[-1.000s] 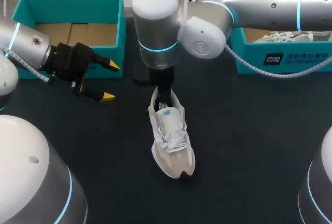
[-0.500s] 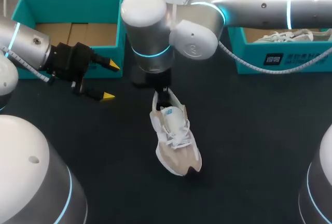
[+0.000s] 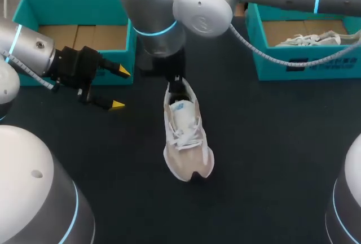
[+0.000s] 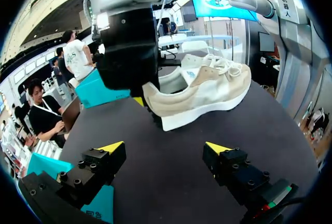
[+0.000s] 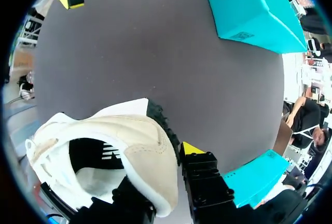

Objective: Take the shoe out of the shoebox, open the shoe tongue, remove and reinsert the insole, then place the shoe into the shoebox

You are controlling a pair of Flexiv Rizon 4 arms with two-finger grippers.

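Your shoe [image 3: 186, 136] is cream and white and sits over the middle of the dark table [image 3: 271, 153]. Its toe points to the front edge and its heel to the back edge. Its sole is off the table. Your right gripper [image 3: 177, 87] comes down at the heel and is closed on it. In the right wrist view one yellow-tipped finger [image 5: 191, 148] presses on the outside of the heel, and the other is tucked inside the shoe. Your left gripper [image 3: 120, 88] is near the left edge, well apart from the shoe. Its fingers are spread wide with nothing between them, and they point at the shoe. Behind it, at the back left corner, is an open teal shoebox [image 3: 76, 1]. At the back right corner a second teal box [image 3: 307, 63] holds another shoe [image 3: 307, 39].
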